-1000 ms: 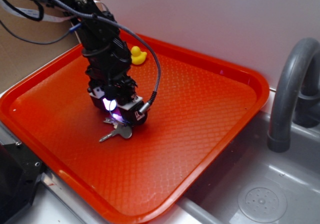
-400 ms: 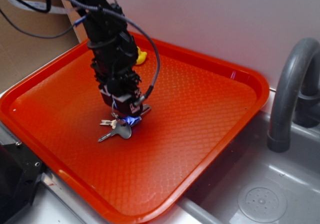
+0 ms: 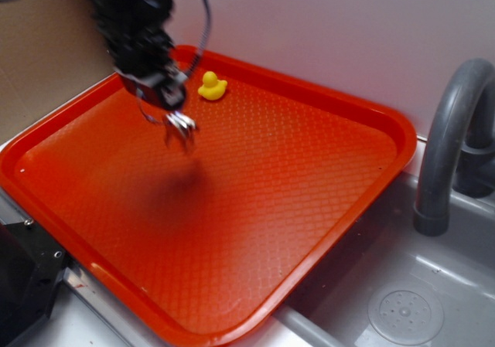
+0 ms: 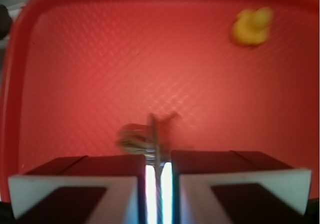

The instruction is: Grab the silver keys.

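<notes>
1. The gripper [image 3: 166, 100] hangs above the red tray [image 3: 309, 169], raised clear of its surface.
2. Its two fingers [image 4: 85, 184] are drawn almost together, leaving only a narrow slot between the pads.
3. The silver keys [image 3: 180, 127] are pinched in that slot; the bunch dangles just below the fingertips, off the tray, and is blurred in both views.
4. A dark shadow lies on the tray beneath the hanging keys.
5. The yellow toy duck [image 3: 211, 86] sits on the tray beyond the fingers, near the far rim, apart from the keys.
6. A grey faucet [image 3: 448, 146] and sink [image 3: 402, 301] stand beside the tray, well apart from the fingers.
</notes>
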`<action>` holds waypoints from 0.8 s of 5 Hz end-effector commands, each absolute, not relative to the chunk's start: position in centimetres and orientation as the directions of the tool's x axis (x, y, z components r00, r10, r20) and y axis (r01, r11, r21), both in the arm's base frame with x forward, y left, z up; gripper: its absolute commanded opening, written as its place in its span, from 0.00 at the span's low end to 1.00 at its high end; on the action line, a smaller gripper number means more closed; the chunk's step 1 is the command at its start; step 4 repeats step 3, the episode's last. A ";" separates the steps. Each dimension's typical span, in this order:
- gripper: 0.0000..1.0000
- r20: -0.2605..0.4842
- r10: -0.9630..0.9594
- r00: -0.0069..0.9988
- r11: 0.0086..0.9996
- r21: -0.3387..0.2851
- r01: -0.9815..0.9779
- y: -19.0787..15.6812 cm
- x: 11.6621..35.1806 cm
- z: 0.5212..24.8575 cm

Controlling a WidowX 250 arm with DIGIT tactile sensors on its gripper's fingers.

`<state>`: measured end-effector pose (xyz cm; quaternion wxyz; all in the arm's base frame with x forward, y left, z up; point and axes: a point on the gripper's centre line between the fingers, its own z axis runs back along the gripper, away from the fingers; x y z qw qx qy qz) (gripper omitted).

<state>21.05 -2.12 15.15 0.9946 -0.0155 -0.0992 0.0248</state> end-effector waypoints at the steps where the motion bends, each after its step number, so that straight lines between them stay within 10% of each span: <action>1: 0.00 0.299 0.107 0.948 0.994 -0.050 -0.096 1.9 20.0 26.6; 4: 0.00 0.282 0.129 0.951 0.992 -0.049 -0.120 2.2 19.5 28.8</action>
